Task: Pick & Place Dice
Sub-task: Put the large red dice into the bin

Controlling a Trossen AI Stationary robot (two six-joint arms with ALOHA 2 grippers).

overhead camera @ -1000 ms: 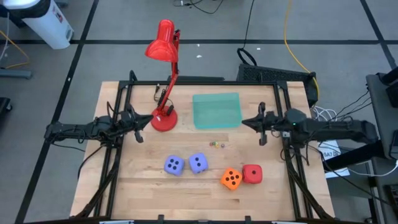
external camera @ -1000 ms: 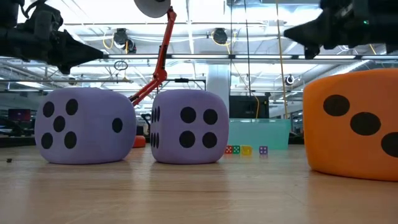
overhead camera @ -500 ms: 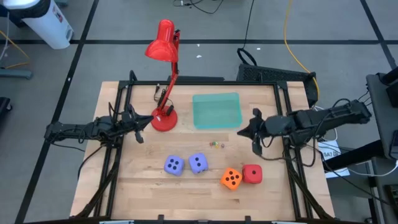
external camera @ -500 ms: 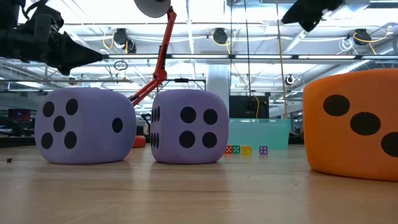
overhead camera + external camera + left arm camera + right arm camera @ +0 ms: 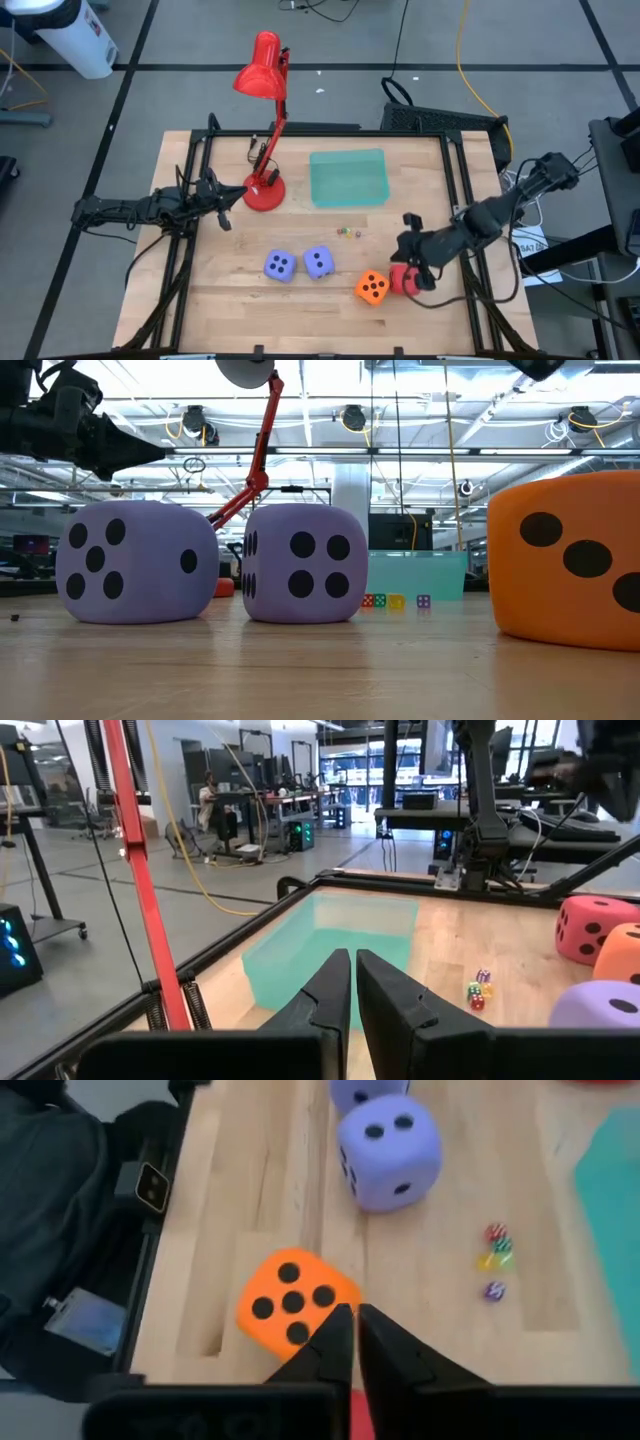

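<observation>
Four dice rest on their bottom faces near the table's front: two lavender dice (image 5: 280, 266) (image 5: 319, 262), the orange die (image 5: 372, 287) and the red die (image 5: 402, 281). My right gripper (image 5: 399, 263) hangs shut above the red die, partly hiding it, and slants down toward the orange die (image 5: 295, 1300). In its wrist view the fingertips (image 5: 352, 1320) stand over the orange die's edge and touch nothing. My left gripper (image 5: 228, 200) waits shut and level at the table's left, beside the lamp base, pointing at the teal tray (image 5: 330, 945).
A red desk lamp (image 5: 265, 190) stands at the back left. The teal tray (image 5: 348, 178) lies at the back middle, with a few tiny coloured dice (image 5: 348, 233) in front of it. Black frame rails (image 5: 190, 250) run along both table sides. A person (image 5: 212, 800) sits far off in the room.
My right gripper has swung from the table's right side toward the near edge, over the red die. It has tipped from level to slanting down and has swung out of the low view. The dice have not moved.
</observation>
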